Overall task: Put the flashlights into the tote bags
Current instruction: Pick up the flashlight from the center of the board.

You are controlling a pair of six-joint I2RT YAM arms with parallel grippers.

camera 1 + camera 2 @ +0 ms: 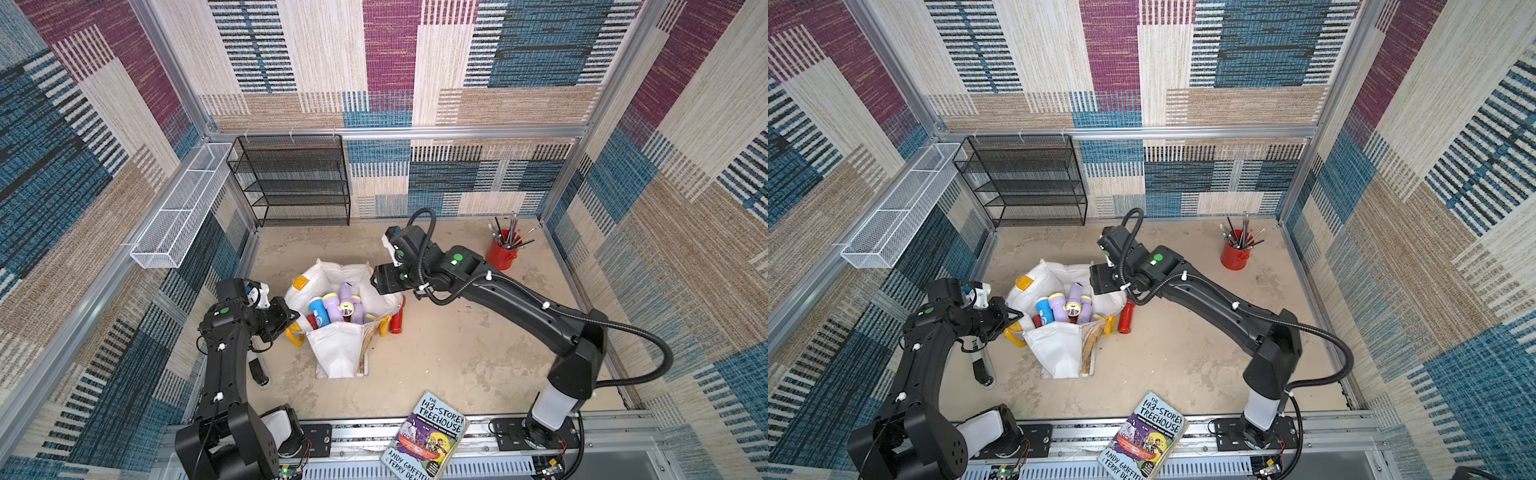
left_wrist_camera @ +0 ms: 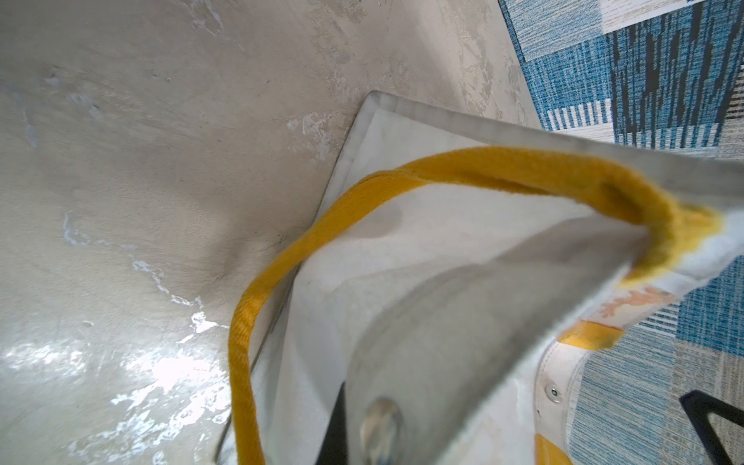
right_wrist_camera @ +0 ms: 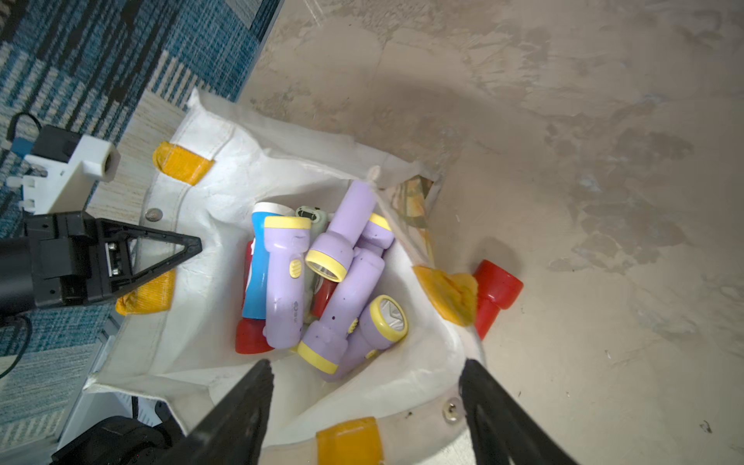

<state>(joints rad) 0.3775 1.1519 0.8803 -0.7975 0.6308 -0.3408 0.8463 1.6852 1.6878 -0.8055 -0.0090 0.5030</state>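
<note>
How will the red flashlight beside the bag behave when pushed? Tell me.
The red flashlight lies on its side, round-bodied, so it probably rolls. Its wider head likely makes it curve, not run straight. Smooth plastic looks rigid, maybe slippery.

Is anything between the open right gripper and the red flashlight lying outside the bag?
Yes. The right gripper hangs over the open tote bag; its wall and a drooping yellow handle stand between it and the red flashlight on the table.

White tote bag (image 1: pixel 1059 353) stands open on table (image 1: pixel 1183 353), lilac and blue flashlights (image 1: pixel 1059 307) inside. One red flashlight (image 1: pixel 1126 316) lies just beside it. Closed left claw (image 1: pixel 1014 316) at its rim.
</note>
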